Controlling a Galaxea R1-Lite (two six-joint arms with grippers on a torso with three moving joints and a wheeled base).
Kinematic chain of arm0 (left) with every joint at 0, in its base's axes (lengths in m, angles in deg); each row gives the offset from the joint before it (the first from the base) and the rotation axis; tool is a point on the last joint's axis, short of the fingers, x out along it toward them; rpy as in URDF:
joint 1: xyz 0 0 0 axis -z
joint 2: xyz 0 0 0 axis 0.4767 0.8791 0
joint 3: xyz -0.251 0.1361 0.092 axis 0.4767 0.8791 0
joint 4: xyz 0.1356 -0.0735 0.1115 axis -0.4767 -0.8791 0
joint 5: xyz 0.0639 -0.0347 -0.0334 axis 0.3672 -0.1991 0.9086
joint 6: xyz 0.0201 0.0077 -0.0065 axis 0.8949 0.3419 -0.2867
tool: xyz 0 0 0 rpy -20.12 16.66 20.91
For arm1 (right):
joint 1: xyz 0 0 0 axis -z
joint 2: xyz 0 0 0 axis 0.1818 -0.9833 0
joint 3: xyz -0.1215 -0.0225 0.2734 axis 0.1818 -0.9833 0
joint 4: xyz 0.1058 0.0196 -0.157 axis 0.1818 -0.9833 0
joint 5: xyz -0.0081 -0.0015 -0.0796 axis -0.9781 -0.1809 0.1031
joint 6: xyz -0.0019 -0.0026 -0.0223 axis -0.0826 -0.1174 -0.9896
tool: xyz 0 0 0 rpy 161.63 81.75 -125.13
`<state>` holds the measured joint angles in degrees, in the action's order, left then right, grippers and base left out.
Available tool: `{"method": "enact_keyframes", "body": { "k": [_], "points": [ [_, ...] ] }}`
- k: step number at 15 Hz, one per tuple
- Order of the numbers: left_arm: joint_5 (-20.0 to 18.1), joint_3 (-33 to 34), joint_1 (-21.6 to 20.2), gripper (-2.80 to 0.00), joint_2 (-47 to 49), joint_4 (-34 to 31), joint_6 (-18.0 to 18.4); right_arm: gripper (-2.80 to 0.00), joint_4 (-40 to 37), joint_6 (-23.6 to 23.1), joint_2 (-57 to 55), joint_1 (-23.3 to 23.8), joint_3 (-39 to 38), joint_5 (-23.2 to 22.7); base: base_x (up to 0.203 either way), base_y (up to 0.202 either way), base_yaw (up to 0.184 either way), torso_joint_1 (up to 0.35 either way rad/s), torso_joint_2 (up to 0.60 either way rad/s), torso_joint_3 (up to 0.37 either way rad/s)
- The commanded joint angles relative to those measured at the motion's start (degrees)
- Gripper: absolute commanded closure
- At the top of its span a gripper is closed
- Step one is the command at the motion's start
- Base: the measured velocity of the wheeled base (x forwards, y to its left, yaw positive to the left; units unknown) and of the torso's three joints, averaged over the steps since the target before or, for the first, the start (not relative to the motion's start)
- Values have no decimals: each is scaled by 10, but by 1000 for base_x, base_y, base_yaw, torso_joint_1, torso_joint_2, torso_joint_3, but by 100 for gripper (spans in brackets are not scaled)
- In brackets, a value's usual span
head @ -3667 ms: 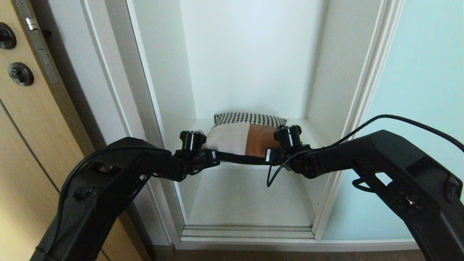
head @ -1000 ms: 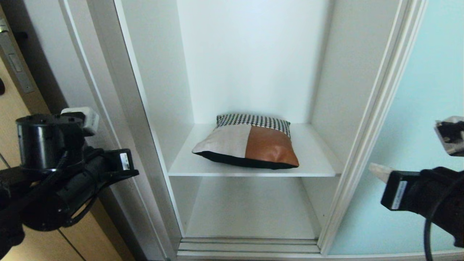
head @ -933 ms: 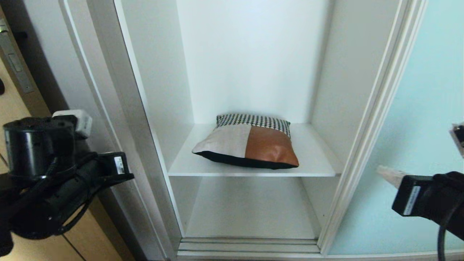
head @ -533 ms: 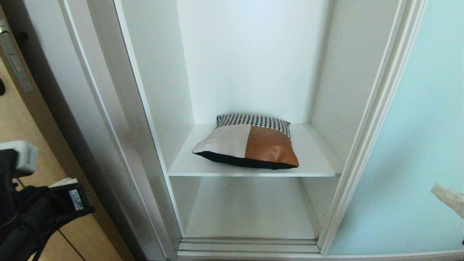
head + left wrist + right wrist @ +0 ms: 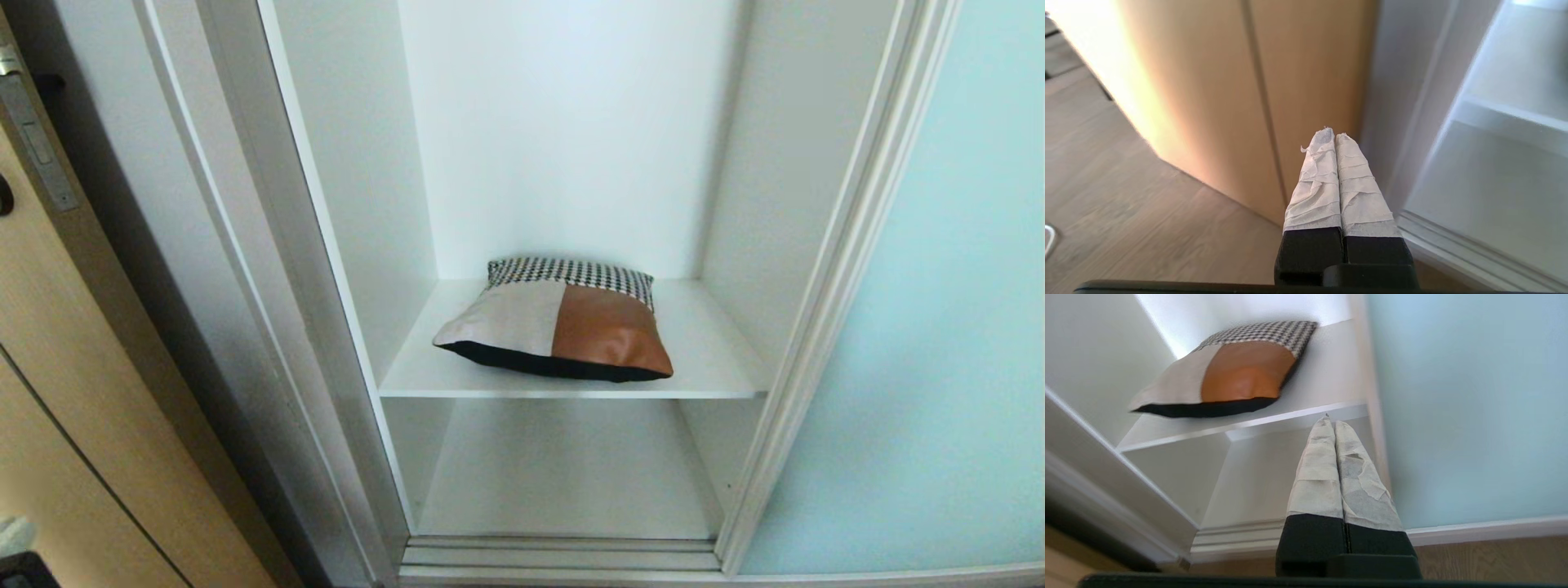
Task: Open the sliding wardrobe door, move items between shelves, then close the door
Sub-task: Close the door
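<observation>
The patchwork cushion (image 5: pixel 563 331), houndstooth, cream and rust-orange with a dark underside, lies flat on the upper white shelf (image 5: pixel 710 359); nothing touches it. The lower shelf (image 5: pixel 563 474) is bare. The frosted aqua sliding wardrobe door (image 5: pixel 939 327) stands slid to the right, leaving the compartment open. My left gripper (image 5: pixel 1334 134) is shut and empty, raised in front of the tan door, left of the wardrobe. My right gripper (image 5: pixel 1333 422) is shut and empty, raised before the sliding door, higher than the cushion (image 5: pixel 1241 371) and its shelf (image 5: pixel 1327 384).
A tan wooden door (image 5: pixel 65 367) with a metal latch plate (image 5: pixel 33 139) stands left of the wardrobe frame (image 5: pixel 269 286). Silver floor tracks (image 5: pixel 563 555) run along the wardrobe's foot. Brown wood-grain floor (image 5: pixel 1126 224) lies in front.
Both arms have drawn back from the cushion, then moved up and outward until they left the head view. The cushion stays still on the upper shelf.
</observation>
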<state>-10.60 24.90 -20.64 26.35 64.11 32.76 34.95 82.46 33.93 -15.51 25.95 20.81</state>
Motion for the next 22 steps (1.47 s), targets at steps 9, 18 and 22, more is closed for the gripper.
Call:
{"method": "enact_keyframes", "body": {
  "k": [9,18,22],
  "points": [
    [-236,52,-95,0,-355,-192,78,0,-7,22,86,41,-49,-57,0,0,0,0,0,0],
    [-377,48,-92,0,-439,-292,87,0,-13,19,84,40,-54,-52,0,0,0,0,0,0],
    [-376,50,-92,0,-439,-285,93,0,-14,17,81,41,-48,-50,0,0,0,0,0,0]
  ]
}}
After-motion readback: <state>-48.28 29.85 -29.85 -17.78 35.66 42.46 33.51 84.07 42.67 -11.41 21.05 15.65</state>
